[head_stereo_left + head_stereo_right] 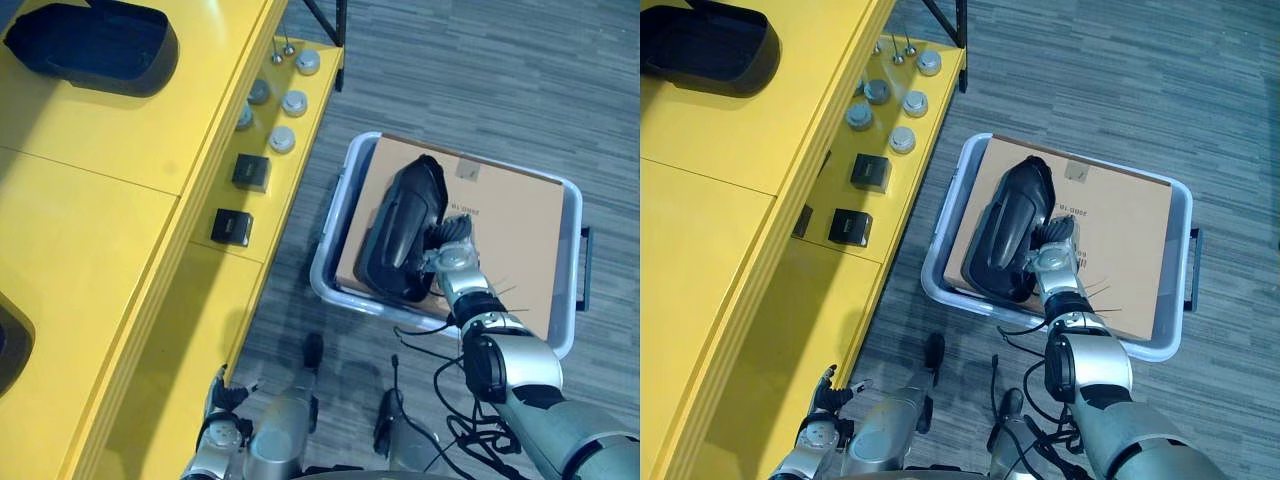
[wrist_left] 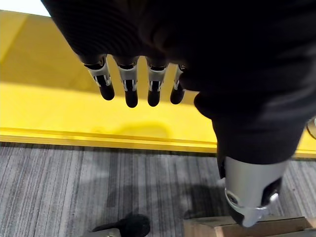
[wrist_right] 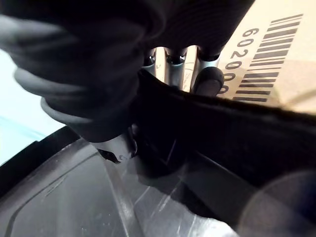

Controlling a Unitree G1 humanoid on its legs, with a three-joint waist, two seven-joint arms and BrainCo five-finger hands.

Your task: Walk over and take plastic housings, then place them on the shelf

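Right of centre in the eye views: grey bin (image 1: pixel 322 262) on the floor (image 1: pixel 480 80), lined with a cardboard sheet (image 1: pixel 510 230). On the cardboard, towards the bin's left side, a black housing (image 1: pixel 400 230), long axis running from upper right to lower left of the frame. Right hand (image 1: pixel 452 250) at the housing's right rim, clenched on it: in the right wrist view, fingers (image 3: pixel 185 66) on the cardboard side of the wall, thumb (image 3: pixel 116 145) on the hollow inner side, wall pinched between. Housing resting in the bin, not lifted clear as far as can be judged. Left half of the frame: yellow shelf (image 1: pixel 90 230). On its top surface, upper left corner, a second housing (image 1: pixel 95 40). At the left edge, a dark item (image 1: pixel 12 345) cut off by the frame, kind not clear. On the lower ledge, upper centre, round grey caps (image 1: pixel 283 138) and below them two black boxes (image 1: pixel 250 172). Left hand (image 1: pixel 222 415) at bottom left beside the shelf; fingers (image 2: pixel 131 89) straight and relaxed, holding nothing.
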